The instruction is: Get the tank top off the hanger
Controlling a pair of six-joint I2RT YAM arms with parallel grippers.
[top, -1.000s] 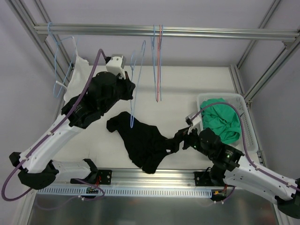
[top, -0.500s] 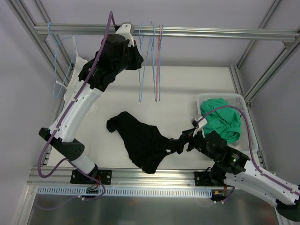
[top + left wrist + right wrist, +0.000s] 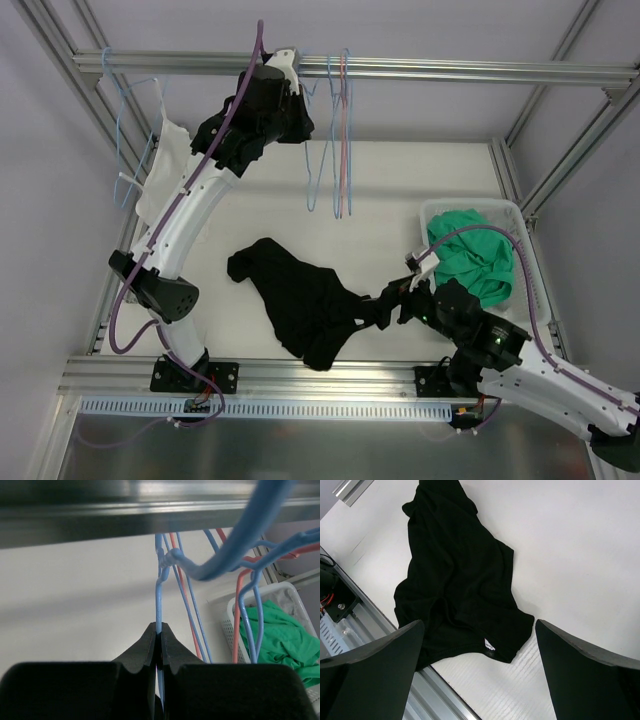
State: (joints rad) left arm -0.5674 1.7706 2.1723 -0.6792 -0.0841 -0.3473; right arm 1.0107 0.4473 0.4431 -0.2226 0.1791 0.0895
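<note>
Looks like the tail end of the job: black tank top point(image 3: 305, 300) heaped on the white counter point(image 3: 420, 180), with no wire through it. Up and well beyond the tank top, left tool point(image 3: 159, 635) pinched tight on the thin wire of a bare blue hanger point(image 3: 158, 605), just under the rail point(image 3: 450, 70) and in among the other hangers point(image 3: 345, 150), blue and red. Hard to tell whether its hook sits on the rail yet. Just to the right of the tank top, right tool point(image 3: 390, 303) spread wide, holding nothing, aimed at the hem and near it, seemingly not touching. Farther right of the tank top, a basket point(image 3: 470, 203) with a green garment point(image 3: 475, 255) inside. Next, most likely: seat the hook over the rail, then ease the grip off and back away straight, without snagging the neighbouring wires. No call to handle the tank top again unless it needs tidying.
</note>
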